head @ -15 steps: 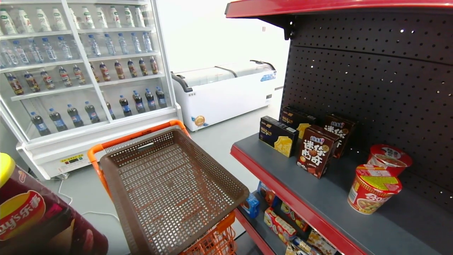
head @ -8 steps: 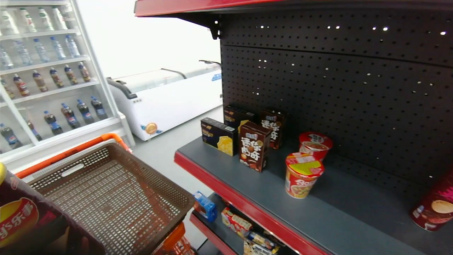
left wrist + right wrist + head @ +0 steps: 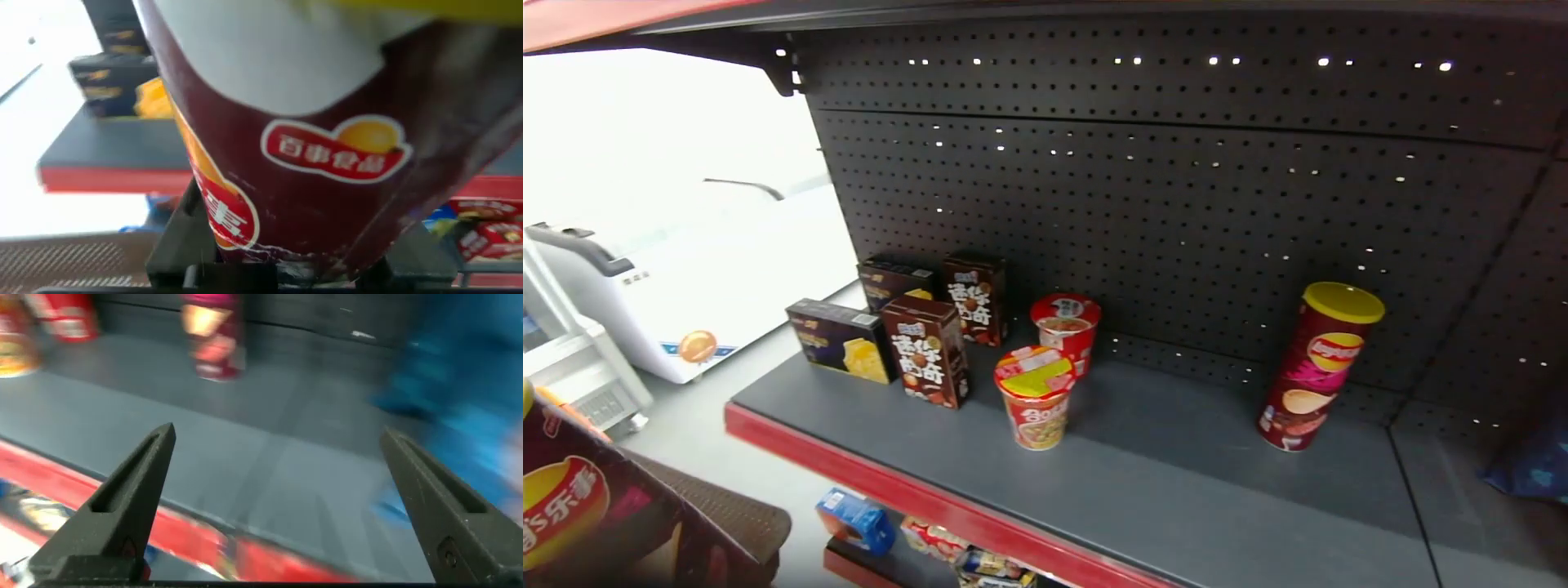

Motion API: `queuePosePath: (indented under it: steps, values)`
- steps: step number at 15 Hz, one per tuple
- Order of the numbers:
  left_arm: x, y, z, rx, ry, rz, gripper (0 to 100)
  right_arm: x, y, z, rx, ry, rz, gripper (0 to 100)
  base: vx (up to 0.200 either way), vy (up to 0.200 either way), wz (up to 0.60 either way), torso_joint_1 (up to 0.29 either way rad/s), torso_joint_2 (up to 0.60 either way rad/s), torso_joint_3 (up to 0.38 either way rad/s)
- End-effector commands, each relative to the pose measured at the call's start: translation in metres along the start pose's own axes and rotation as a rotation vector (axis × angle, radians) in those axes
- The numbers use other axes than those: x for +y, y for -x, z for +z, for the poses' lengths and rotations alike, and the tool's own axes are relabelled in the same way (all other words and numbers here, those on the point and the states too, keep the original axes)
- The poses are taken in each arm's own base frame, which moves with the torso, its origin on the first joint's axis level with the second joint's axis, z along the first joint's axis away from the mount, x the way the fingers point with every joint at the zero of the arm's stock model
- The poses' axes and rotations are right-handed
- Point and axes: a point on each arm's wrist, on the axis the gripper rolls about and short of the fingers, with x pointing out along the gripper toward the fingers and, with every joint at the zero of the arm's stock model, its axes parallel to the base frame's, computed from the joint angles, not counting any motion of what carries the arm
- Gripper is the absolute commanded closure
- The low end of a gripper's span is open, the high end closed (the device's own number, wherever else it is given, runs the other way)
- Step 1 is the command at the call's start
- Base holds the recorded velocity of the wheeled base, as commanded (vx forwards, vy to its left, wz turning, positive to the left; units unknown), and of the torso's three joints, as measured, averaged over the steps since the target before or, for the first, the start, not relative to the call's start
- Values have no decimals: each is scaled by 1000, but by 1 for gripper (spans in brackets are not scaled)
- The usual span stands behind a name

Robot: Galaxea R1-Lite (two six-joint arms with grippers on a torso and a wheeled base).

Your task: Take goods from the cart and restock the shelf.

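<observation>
Right gripper [image 3: 278, 433] with two dark grey, wedge-shaped jaws, flat-tipped, a small round screw recess near one base

On the shelf [image 3: 1143, 490], boxes [image 3: 927, 349] stand left of the front cup [image 3: 1036, 398], a second cup [image 3: 1065, 322] just behind it, a can [image 3: 1319, 367] well right; my held can [image 3: 572, 506] is far left.

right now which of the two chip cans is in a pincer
the near chip can, clamped in the left pincer; the other chip can stands free on the shelf

Matt grey shelf [image 3: 1176, 490], perforated black metal backboard [image 3: 1176, 204]; glossy chip can [image 3: 327, 163], glossy cardboard boxes [image 3: 927, 351].
</observation>
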Motion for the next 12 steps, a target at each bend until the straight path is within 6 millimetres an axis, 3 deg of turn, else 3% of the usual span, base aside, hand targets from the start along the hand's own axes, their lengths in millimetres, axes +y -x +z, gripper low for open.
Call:
queuePosePath:
  steps: [1,4,11,12]
  values:
    - [0,-1,0,3,2,-2,100,0,0,0,1,0,0,0,0,0,-600,7,7,7]
    - [-1,4,1,-19,-7,-6,100,0,0,0,1,0,0,0,0,0,-600,5,1,1]
    - [-11,37,-18,29,-22,-63,100,0,0,0,0,2,0,0,0,0,0,0,0,0]
    - [-12,42,-22,33,-19,-63,100,0,0,0,0,2,0,0,0,0,-600,2,2,2]
